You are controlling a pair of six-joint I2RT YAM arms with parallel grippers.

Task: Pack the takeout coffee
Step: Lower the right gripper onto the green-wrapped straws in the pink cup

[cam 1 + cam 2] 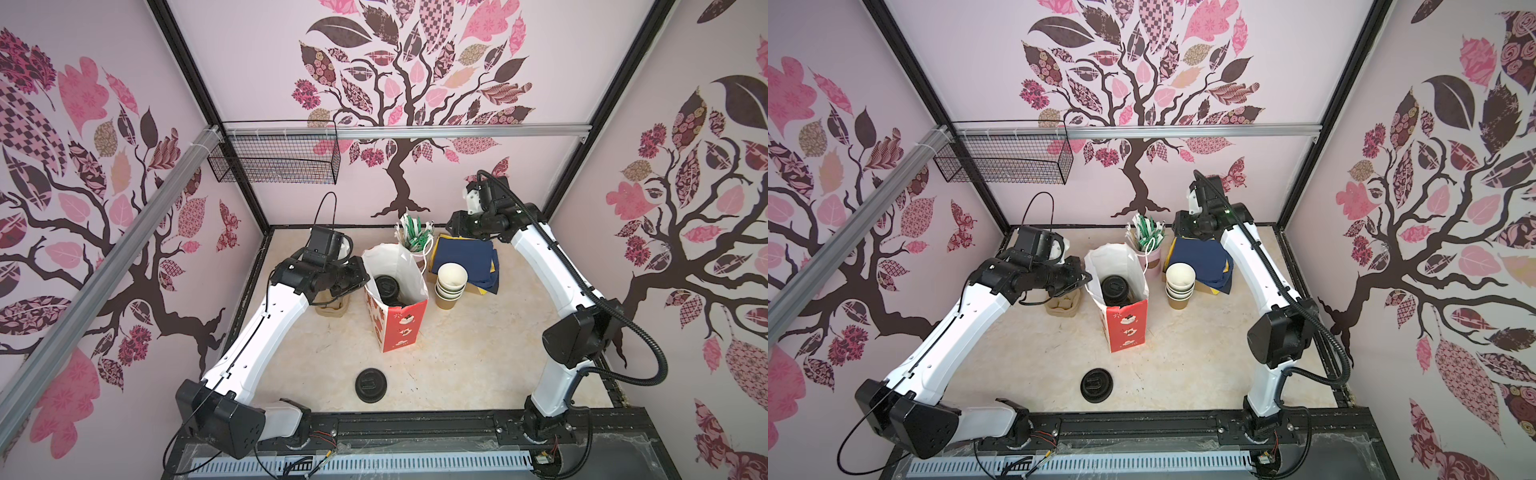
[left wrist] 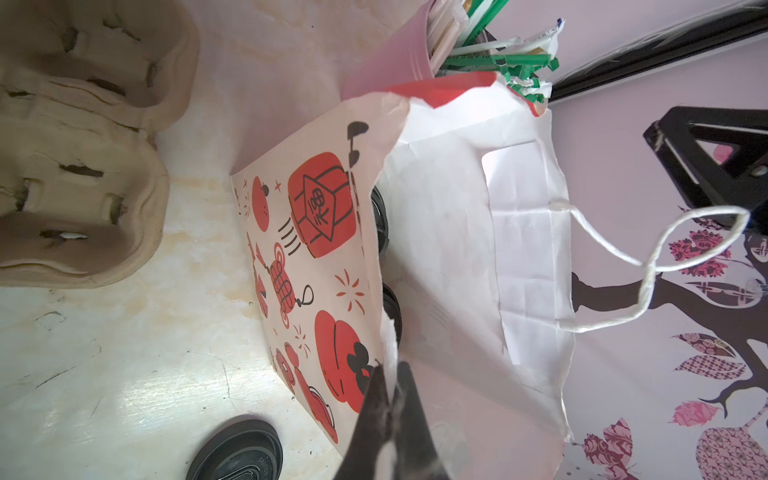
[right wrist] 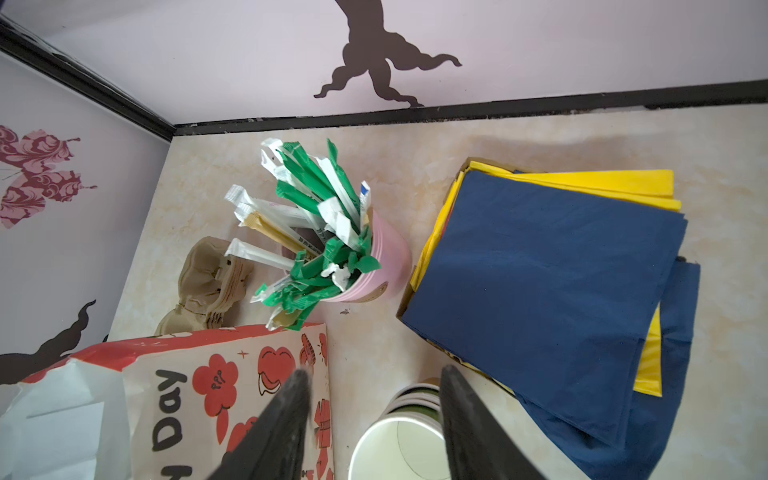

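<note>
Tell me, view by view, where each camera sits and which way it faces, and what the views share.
Top views: high above the front edge, looking down toward the back wall; both arms show, with the paper bag mid-table.
Left wrist: on the left arm, facing along the left gripper, pinched on the bag's rim; its fingers show.
Right wrist: on the right arm, facing down past the open right gripper at the napkins and sachet cup.
Shared: both wrist views show the bag and cup carrier.

left gripper (image 2: 390,376) clamped on the paper bag (image 2: 316,232) rim. two black lids (image 2: 380,220) sat inside. cup carrier (image 2: 83,166) and loose lid (image 2: 237,451) lay on the table (image 2: 124,374).
</note>
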